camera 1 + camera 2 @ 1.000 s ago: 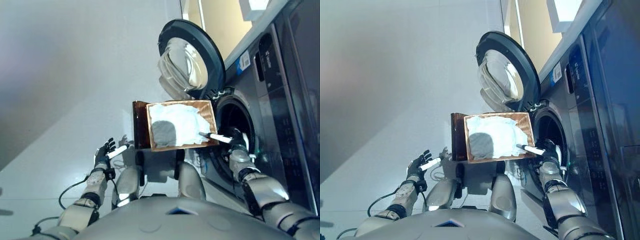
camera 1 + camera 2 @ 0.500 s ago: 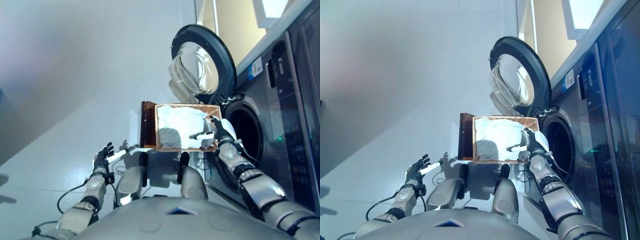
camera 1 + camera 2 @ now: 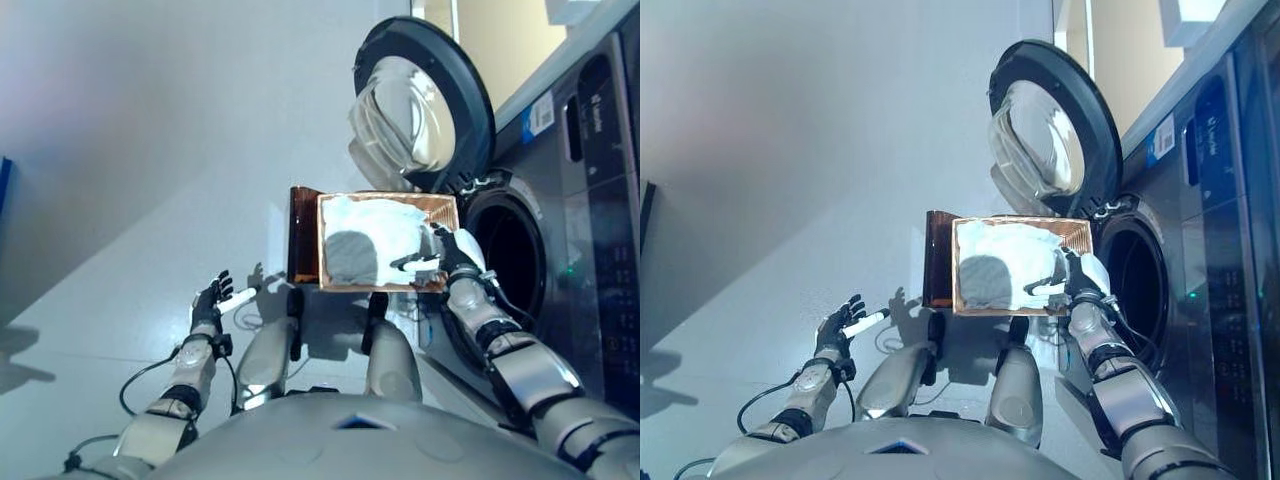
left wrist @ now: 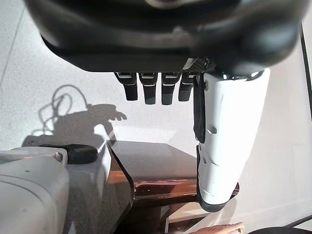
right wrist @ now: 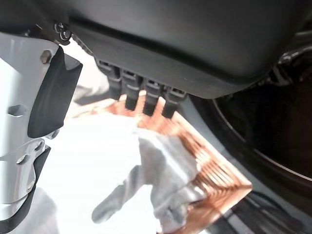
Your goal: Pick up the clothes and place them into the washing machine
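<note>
A woven brown basket [image 3: 441,208] stands in front of me, filled with white clothes [image 3: 385,225]. To its right is the dark drum opening [image 3: 512,262] of the washing machine, whose round door [image 3: 425,100] is swung open. My right hand [image 3: 455,258] hovers over the basket's right end, open, its white-covered thumb pointing across the clothes. Its wrist view shows straight fingers [image 5: 144,97] above the white cloth [image 5: 97,161] and the basket rim [image 5: 214,175]. My left hand [image 3: 208,305] hangs open over the floor at the lower left, holding nothing.
A dark brown panel [image 3: 302,235] stands against the basket's left side and also shows in the left wrist view [image 4: 156,165]. The grey front of the washing machine [image 3: 590,200] fills the right side. Pale floor [image 3: 150,150] stretches to the left.
My right hand has moved from the drum opening leftwards to above the basket's right end. The whole picture has shifted as the camera moved. The left hand has hardly moved.
</note>
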